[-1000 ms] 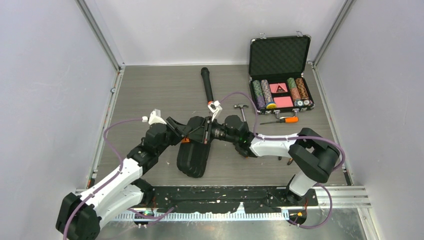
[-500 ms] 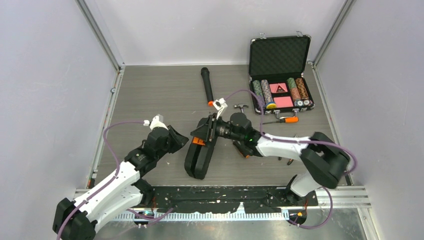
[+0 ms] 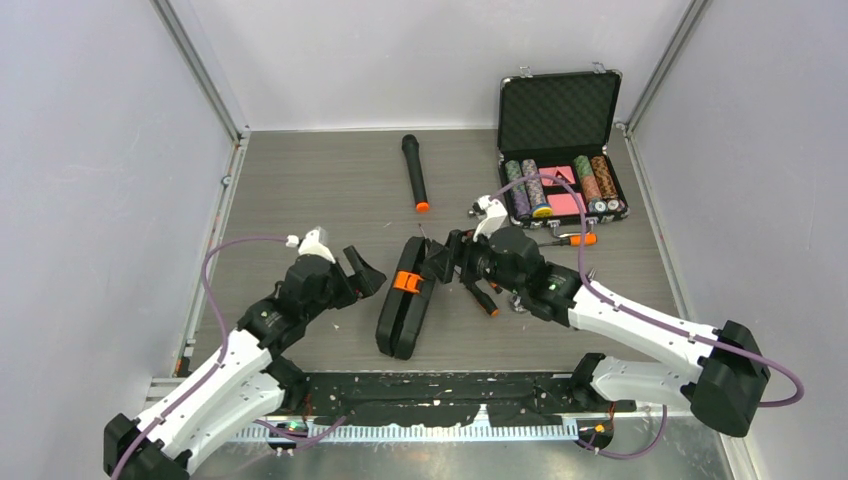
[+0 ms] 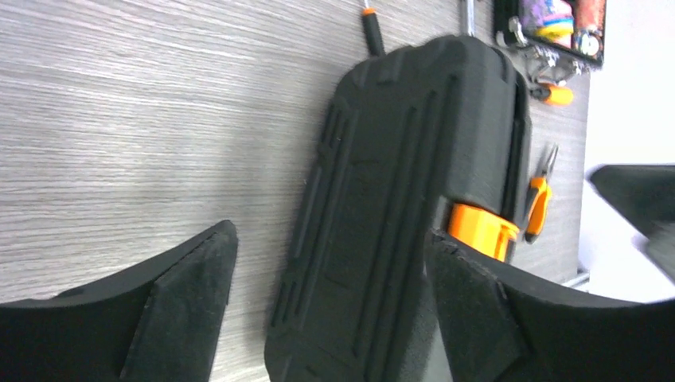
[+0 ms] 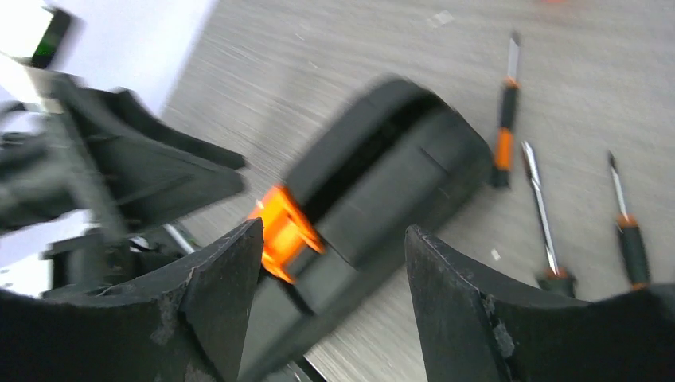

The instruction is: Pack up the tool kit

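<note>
The tool kit (image 3: 402, 308) is a black ribbed case with an orange latch (image 3: 405, 282), its two halves together, resting on the table between the arms. My left gripper (image 3: 365, 272) is open just left of it, touching nothing. In the left wrist view the case (image 4: 398, 199) fills the space beyond my open left gripper (image 4: 330, 239). My right gripper (image 3: 445, 262) is open to the right of the latch. The right wrist view shows the case (image 5: 382, 183) and latch (image 5: 282, 227) blurred beyond my open right gripper (image 5: 334, 231). Loose screwdrivers (image 5: 503, 143) lie beside the case.
A black microphone (image 3: 415, 172) lies at the back centre. An open poker chip case (image 3: 560, 150) stands at the back right, with an orange-handled screwdriver (image 3: 565, 240) in front of it. Pliers (image 4: 537, 199) and more small tools (image 3: 485, 300) lie under my right arm.
Both grippers have opened. The right arm has swung to the right. The case has tipped upright from its leftward lean and stands on its edge.
</note>
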`<state>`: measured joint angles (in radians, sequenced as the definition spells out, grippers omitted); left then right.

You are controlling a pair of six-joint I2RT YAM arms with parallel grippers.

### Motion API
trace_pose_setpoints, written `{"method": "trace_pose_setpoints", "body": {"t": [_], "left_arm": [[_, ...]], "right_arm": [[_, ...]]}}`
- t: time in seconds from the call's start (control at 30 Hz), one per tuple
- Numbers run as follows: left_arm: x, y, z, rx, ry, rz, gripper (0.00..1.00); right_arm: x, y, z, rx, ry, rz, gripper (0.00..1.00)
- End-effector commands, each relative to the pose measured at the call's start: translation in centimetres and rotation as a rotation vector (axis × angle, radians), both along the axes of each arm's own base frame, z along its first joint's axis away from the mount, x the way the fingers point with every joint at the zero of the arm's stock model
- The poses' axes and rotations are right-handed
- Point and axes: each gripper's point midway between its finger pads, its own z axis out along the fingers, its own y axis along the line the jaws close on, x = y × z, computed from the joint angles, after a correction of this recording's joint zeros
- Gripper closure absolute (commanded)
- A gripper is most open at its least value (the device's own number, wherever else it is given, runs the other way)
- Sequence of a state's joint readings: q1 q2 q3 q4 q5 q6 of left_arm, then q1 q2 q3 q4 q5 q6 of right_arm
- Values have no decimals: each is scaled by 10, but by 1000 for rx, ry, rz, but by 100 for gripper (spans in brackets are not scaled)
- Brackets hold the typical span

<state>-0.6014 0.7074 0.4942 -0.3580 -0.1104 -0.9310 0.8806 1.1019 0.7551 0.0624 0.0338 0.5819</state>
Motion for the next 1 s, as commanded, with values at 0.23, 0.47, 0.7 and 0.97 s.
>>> {"method": "trace_pose_setpoints", "body": {"t": [0.23,0.47,0.7,0.97], "left_arm": [[-36,-35,26,-19,-36,-290,0],[-50,-33,35,32,-87,-363,0],[-60,-28,31,129,-101,-430,1],[-56,-15,13,252,-80,-392,15]], "right_arm": [[-24,-19,-75,-56,238,-55,29],[-16,-3,-49,35,205,-40,29],[-9,1,-41,71,209,-67,29],[-4,13,-36,92,213,-52,28]]}}
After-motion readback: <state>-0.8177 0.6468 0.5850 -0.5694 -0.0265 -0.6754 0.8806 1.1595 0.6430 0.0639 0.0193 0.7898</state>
